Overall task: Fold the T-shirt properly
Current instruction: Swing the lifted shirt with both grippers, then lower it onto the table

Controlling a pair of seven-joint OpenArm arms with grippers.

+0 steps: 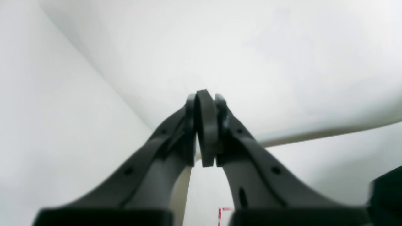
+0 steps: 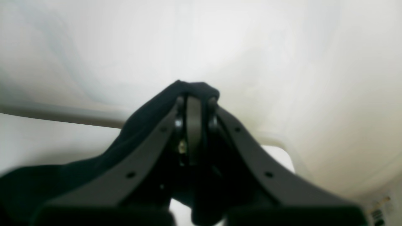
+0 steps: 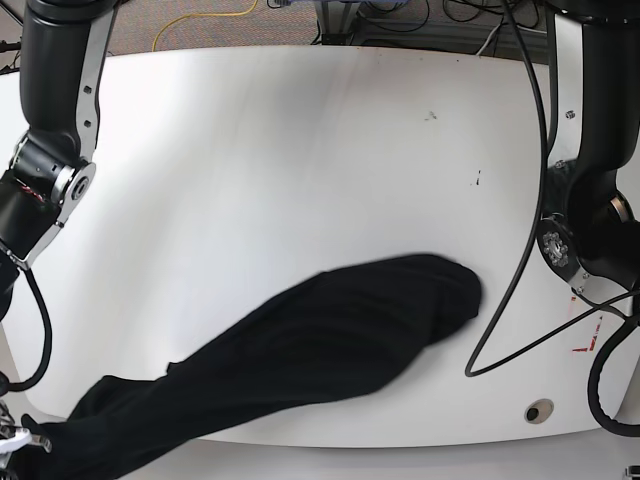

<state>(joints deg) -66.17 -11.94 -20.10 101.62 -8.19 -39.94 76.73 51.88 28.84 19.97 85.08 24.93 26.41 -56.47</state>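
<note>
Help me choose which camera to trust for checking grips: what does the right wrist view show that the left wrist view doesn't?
Only the right wrist view shows the right gripper shut with black T-shirt cloth draped over its fingers and trailing away to the left. Only the left wrist view shows the left gripper shut on nothing, plus a small red mark below it. Both share closed fingers over the white table and its edge.

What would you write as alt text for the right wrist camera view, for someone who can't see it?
Close-up of the right gripper, its dark jaws shut on a bunched fold of the black T-shirt, which drapes over the fingertips and trails off to the lower left. Behind it lies the blurred white table, with its pale edge visible at the left.
</note>
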